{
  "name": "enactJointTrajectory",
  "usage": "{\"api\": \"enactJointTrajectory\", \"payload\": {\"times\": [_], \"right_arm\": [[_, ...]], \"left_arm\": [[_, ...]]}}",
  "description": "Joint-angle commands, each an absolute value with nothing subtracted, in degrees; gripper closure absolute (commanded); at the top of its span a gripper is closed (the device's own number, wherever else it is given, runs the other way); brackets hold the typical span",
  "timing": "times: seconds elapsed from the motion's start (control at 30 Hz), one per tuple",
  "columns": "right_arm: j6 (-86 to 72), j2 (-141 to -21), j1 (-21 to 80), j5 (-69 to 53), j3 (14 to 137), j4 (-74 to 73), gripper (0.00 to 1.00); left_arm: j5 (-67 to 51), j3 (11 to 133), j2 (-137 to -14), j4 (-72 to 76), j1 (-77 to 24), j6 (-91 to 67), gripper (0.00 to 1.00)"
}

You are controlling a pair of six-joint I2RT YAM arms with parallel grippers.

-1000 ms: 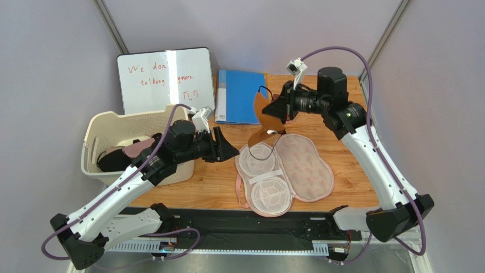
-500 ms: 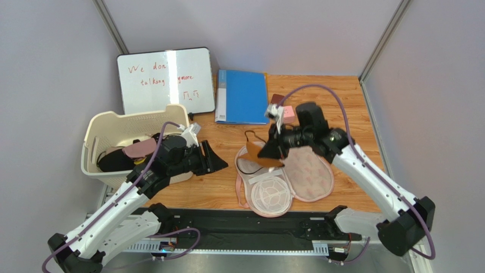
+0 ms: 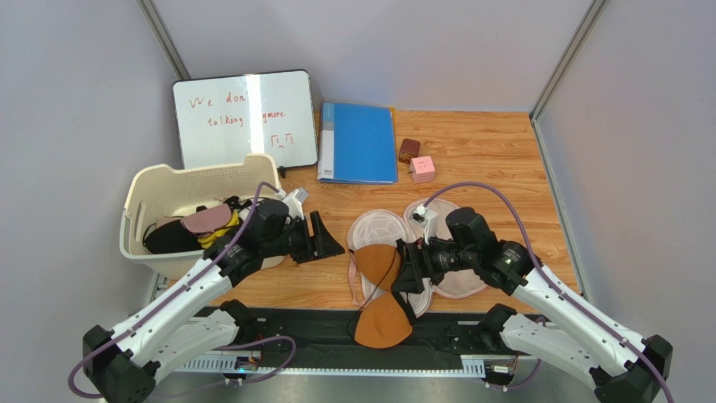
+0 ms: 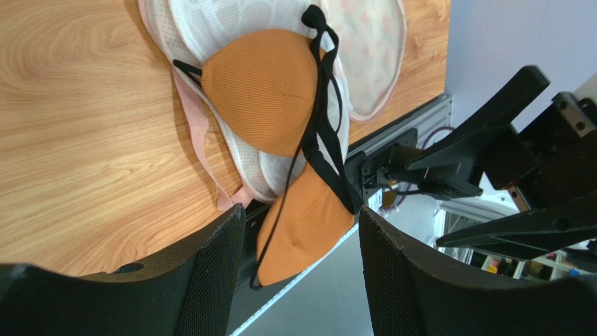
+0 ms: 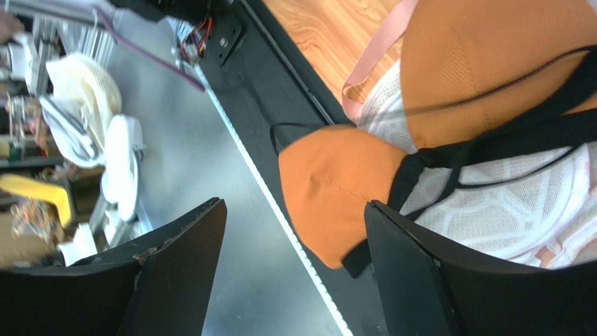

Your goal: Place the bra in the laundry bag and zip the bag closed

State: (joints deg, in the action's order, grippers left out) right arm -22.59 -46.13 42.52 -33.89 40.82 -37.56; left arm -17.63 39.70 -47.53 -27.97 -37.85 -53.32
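– Both cups of the orange-brown bra (image 3: 374,262) with thin black straps: position?
– Near cup overhangs the wooden table's (image 3: 487,143) edge onto the black rail (image 3: 437,332); far cup rests on the white mesh of the opened beige-pink, peanut-shaped laundry bag (image 3: 378,228).
– Jaws?
– Right gripper (image 5: 294,210), over the bra, spread and empty; left gripper (image 3: 329,239), beside the bag, likewise.

Left gripper (image 3: 329,238) and right gripper (image 3: 403,270) both gape.

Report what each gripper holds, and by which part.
Nothing. Left gripper and right gripper are open and empty; the bra lies loose across the laundry bag.
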Motion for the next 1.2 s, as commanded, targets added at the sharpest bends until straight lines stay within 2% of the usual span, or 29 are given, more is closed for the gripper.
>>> {"api": "enactJointTrajectory", "payload": {"times": [0.0,0.13,0.23,0.33,0.43,0.63,0.8,0.97,1.0,1.13,1.17], "right_arm": [[-32.42,-49.38,41.49,-17.56,45.17,-42.08,0.21],[-34.54,-54.66,38.32,-13.79,44.48,-46.85,0.21],[-37.16,-54.50,38.14,-14.59,41.84,-46.93,0.29],[-39.55,-52.04,38.14,-16.60,38.16,-45.71,0.32],[-40.87,-49.92,38.14,-18.19,35.43,-44.91,0.34],[-40.96,-50.01,38.15,-24.60,30.86,-41.31,0.35],[-40.95,-49.13,39.20,-29.26,28.22,-37.63,0.34],[-40.69,-53.17,43.06,-30.07,27.07,-35.86,0.35],[-40.87,-53.70,43.33,-29.88,26.98,-35.08,0.36],[-42.88,-55.19,43.59,-30.85,26.28,-31.38,0.54],[-43.24,-55.98,43.59,-30.68,26.28,-30.68,0.54]], "left_arm": [[-23.02,40.61,-52.20,-21.89,-38.32,-51.42,0.33],[-20.75,42.35,-56.33,-20.39,-43.05,-51.06,0.33],[-16.89,45.25,-60.98,-21.00,-47.54,-50.37,0.34],[-8.81,49.90,-66.17,-25.11,-51.93,-44.49,0.43],[-7.82,50.89,-71.17,-24.44,-52.03,-43.68,0.48],[-12.22,49.57,-74.70,-17.58,-52.03,-46.75,0.37],[-9.14,47.82,-71.99,-18.20,-51.94,-48.34,0.37],[-5.98,47.90,-67.15,-21.44,-52.03,-48.17,0.37],[-5.80,47.99,-66.71,-22.84,-51.94,-47.99,0.37],[-4.66,47.99,-63.91,-25.13,-52.03,-47.73,0.37],[-4.66,47.38,-63.64,-25.22,-52.03,-47.81,0.37]]}}
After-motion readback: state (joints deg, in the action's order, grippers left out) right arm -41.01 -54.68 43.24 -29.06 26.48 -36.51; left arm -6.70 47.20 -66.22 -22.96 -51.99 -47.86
